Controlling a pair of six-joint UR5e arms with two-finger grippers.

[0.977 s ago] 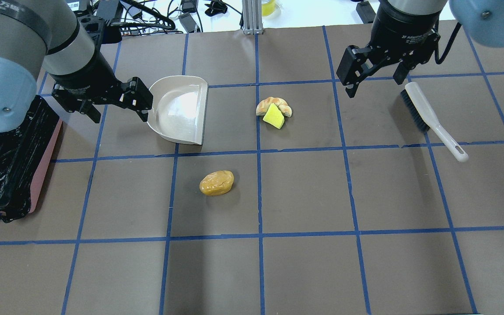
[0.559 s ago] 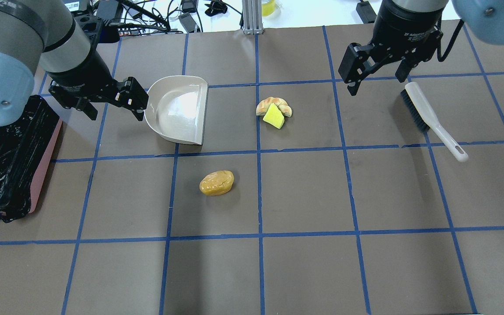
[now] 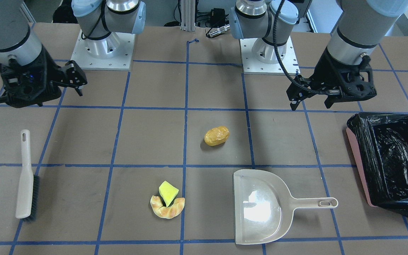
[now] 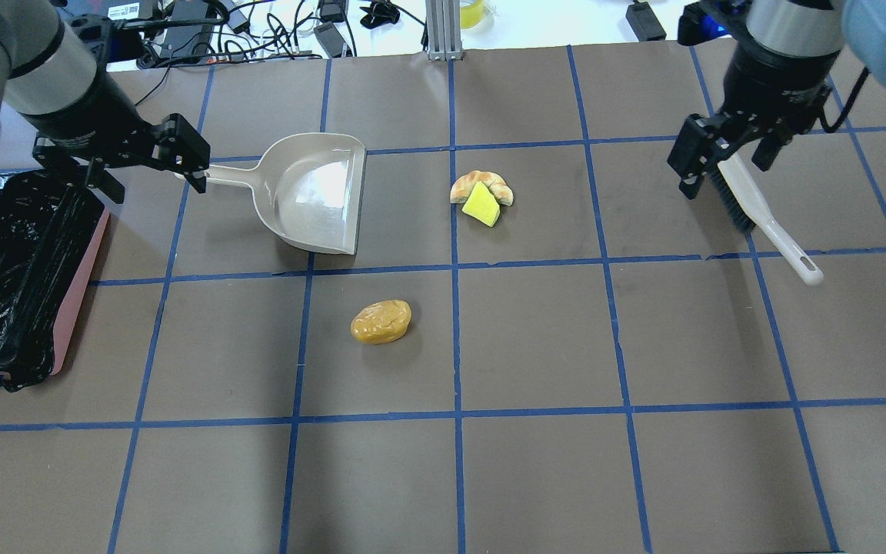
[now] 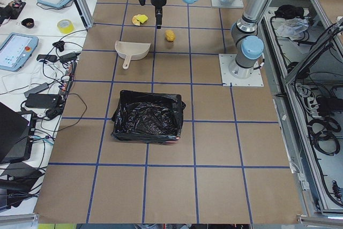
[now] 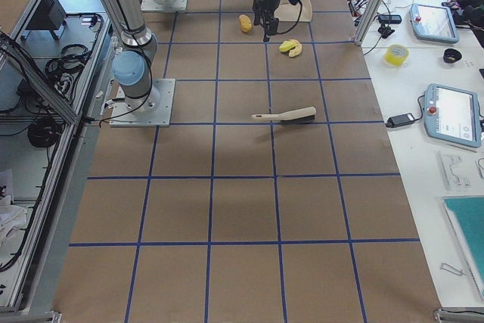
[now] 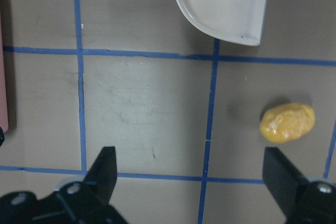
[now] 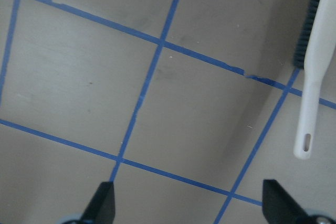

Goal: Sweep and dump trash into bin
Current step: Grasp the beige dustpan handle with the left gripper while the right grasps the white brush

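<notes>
The golden-brown potato lump lies mid-table. The croissant piece and the yellow-green sponge wedge touch each other farther back. The pink-sided bin with its black bag stands at the left edge. My left gripper is open and empty, high over the table between the bin and the potato. In its wrist view the beige dustpan and the potato show ahead. My right gripper is open and empty, high over the table beside the handle end of the white brush, which also shows in its wrist view.
The brown table is marked with a blue tape grid. Cables and small devices lie beyond its back edge. The two arm bases stand at the robot's side of the table.
My left gripper has moved left, off the dustpan's rim, and the handle now shows. My right gripper has moved right and down. Both stay open.
</notes>
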